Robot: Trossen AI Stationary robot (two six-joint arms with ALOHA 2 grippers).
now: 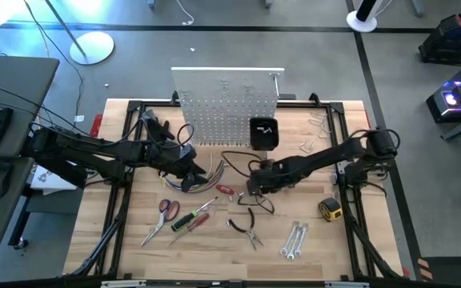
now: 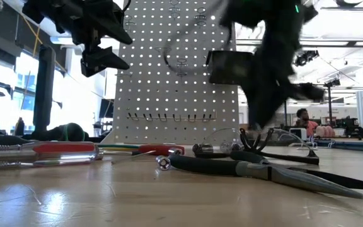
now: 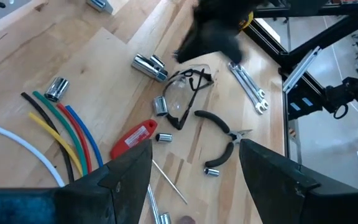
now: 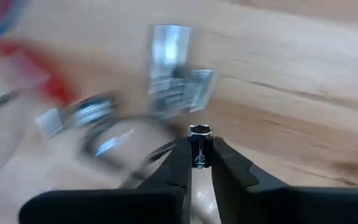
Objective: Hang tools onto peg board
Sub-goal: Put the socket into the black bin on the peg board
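The white peg board [image 1: 226, 108] with its black bin [image 1: 263, 133] stands at the table's far edge. Tools lie flat on the wood: red-handled scissors [image 1: 162, 216], screwdrivers [image 1: 192, 218], black-handled pliers [image 1: 246, 228], silver wrenches [image 1: 294, 240], a yellow tape measure [image 1: 330, 210]. My right gripper [image 1: 254, 186] points down at the table's middle, shut on a small silver socket [image 4: 199, 140]. My left gripper [image 1: 190, 172] hangs open above the coloured cables [image 3: 73, 134], with nothing between its fingers [image 3: 123, 180]. My right gripper pinches the small silver socket between its two fingertips [image 4: 182, 155], one on each side of it, with the socket's ringed end [image 4: 199, 130] standing out past them. The fingers come steeply from above. The socket is clear of the table.
Clear safety glasses [image 3: 185, 93] and several loose silver sockets [image 3: 149, 65] lie around the right gripper. Thin wire hooks sit at the far right. A black metal frame [image 1: 118, 192] borders the wooden top. A keyboard and mouse sit on a side desk at the left.
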